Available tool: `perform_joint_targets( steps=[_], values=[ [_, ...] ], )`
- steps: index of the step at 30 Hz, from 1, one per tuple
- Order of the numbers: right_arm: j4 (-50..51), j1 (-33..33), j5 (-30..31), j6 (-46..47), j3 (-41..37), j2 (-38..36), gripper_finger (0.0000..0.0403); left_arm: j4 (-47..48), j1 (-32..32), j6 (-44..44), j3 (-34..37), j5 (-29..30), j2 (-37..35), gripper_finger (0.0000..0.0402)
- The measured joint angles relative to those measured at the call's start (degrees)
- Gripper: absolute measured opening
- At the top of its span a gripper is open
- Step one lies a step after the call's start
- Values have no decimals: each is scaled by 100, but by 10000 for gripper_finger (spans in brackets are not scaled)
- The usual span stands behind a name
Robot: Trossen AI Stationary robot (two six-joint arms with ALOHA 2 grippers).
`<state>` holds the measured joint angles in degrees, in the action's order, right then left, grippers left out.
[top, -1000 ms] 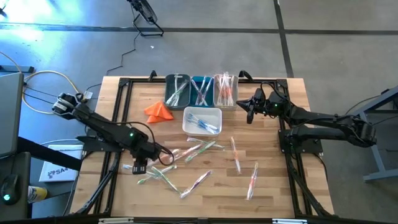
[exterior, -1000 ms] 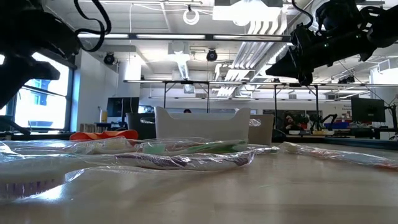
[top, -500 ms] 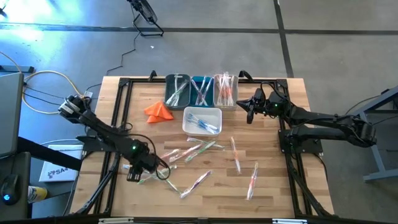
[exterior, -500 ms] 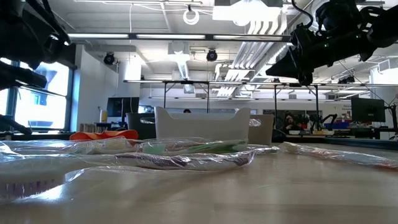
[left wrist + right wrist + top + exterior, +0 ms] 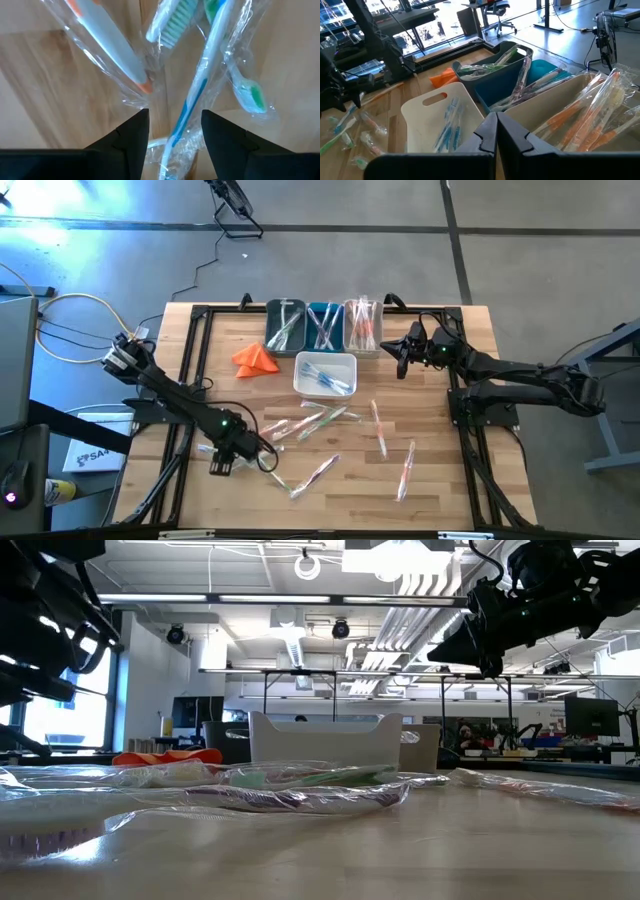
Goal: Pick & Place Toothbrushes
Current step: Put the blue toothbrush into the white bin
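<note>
Toothbrushes [image 5: 322,422]: thin sticks in crinkly clear wrappers, scattered at mixed angles across the wooden worktop [image 5: 440,480].
Left end effector [image 5: 222,464]: wide, straddling a blue-handled toothbrush [image 5: 192,107] lengthwise.
Right end effector [image 5: 400,364]: closed, empty, beside the bins [image 5: 322,326].

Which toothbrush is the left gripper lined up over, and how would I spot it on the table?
Start at the wooden table and find the left gripper, open and low over the loose pile near the table's left front. Between its fingers lies a wrapped blue-and-white toothbrush. Its neighbours are an orange-tipped toothbrush and a green-headed toothbrush.
</note>
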<state>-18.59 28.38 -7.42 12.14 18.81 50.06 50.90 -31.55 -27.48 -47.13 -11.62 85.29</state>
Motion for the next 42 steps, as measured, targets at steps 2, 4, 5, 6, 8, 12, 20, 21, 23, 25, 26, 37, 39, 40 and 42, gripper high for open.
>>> perform_joint_targets(
  steps=[2, 4, 5, 6, 8, 12, 20, 21, 23, 25, 26, 37, 39, 40, 42],
  values=[
    [0, 0, 1, 0, 0, 0, 2, -2, 0, -1, 0, -48, 68, 177],
    [0, 0, 2, 0, 0, 0, 2, 0, 0, -1, 0, -108, 124, 177],
    [0, 0, 2, 2, 0, 0, 2, -4, 0, -1, 0, -109, 149, 177],
    [0, 0, 0, 0, 0, 0, 2, -18, 0, 3, 0, -109, 182, 177],
    [0, 0, 0, 2, 0, 0, 2, -33, 2, 4, 0, -105, 222, 177],
    [0, 0, 0, 1, 0, 0, 2, -40, 2, 4, 2, -102, 285, 177],
    [11, 0, 2, 0, 0, 2, 2, -171, 2, 8, 2, -89, 281, 155],
    [12, 0, 2, 0, 0, 2, 2, -169, 0, 8, 2, -89, 281, 146],
    [30, 0, 0, 0, 0, 2, 2, -184, 0, 8, 2, -89, 281, 125],
    [34, 0, 2, 0, 0, 2, 2, -180, 0, 6, 2, -93, 281, 103],
    [40, 0, 0, 1, 0, 2, 2, -180, 2, 8, 2, -108, 281, 92],
    [44, 0, 0, 1, 0, 2, 2, 501, 2, 58, 4, -733, 265, 9],
    [44, 0, 1, 0, 0, 2, 2, 609, 4, 61, 2, -727, 261, 11],
    [46, 0, 1, 0, 0, 2, 2, 649, 7, 61, 2, -725, 249, 14],
    [46, 0, 2, 2, 0, 2, 2, 673, 7, 69, -6, -725, 216, 16]
  ],
)
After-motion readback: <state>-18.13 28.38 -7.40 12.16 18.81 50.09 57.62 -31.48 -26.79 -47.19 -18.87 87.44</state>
